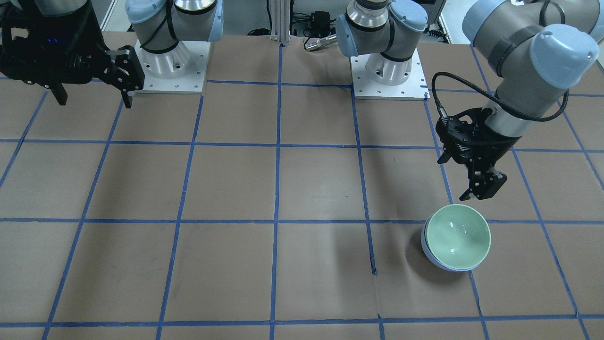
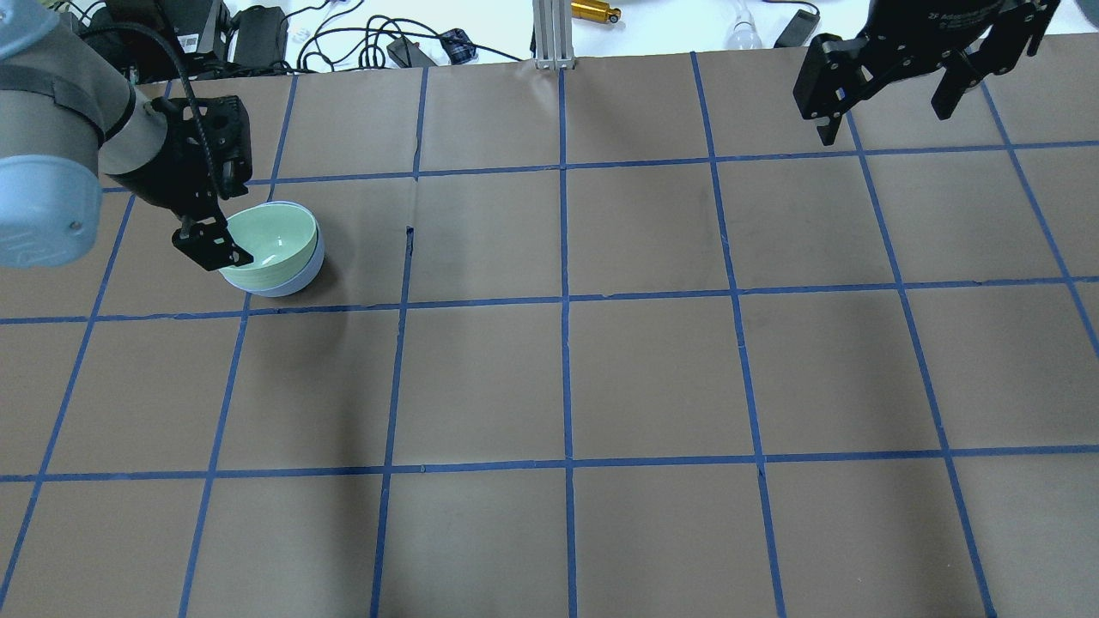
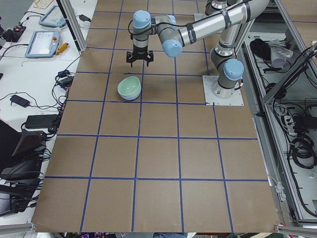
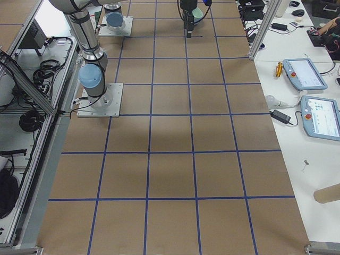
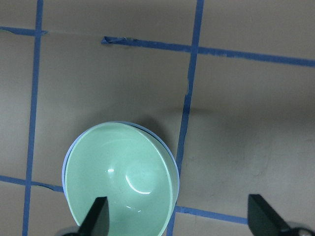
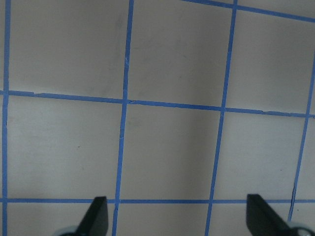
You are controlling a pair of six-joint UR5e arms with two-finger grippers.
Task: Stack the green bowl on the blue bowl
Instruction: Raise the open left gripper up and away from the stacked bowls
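Note:
The green bowl (image 1: 458, 235) sits nested inside the blue bowl (image 1: 436, 260), slightly off-centre, on the table at my left side. Only a sliver of the blue bowl's rim and side shows around it. Both show in the overhead view, the green bowl (image 2: 275, 240) in the blue bowl (image 2: 296, 281), and in the left wrist view, green bowl (image 5: 123, 182) and blue rim (image 5: 158, 141). My left gripper (image 1: 482, 189) is open and empty, raised just on the robot's side of the bowls. My right gripper (image 2: 884, 116) is open and empty, raised high at the far right.
The brown table carries a blue tape grid, with a torn tape end (image 2: 409, 232) right of the bowls. The two arm bases (image 1: 389, 75) stand at the robot's edge. Cables and devices (image 2: 258, 30) lie beyond the far edge.

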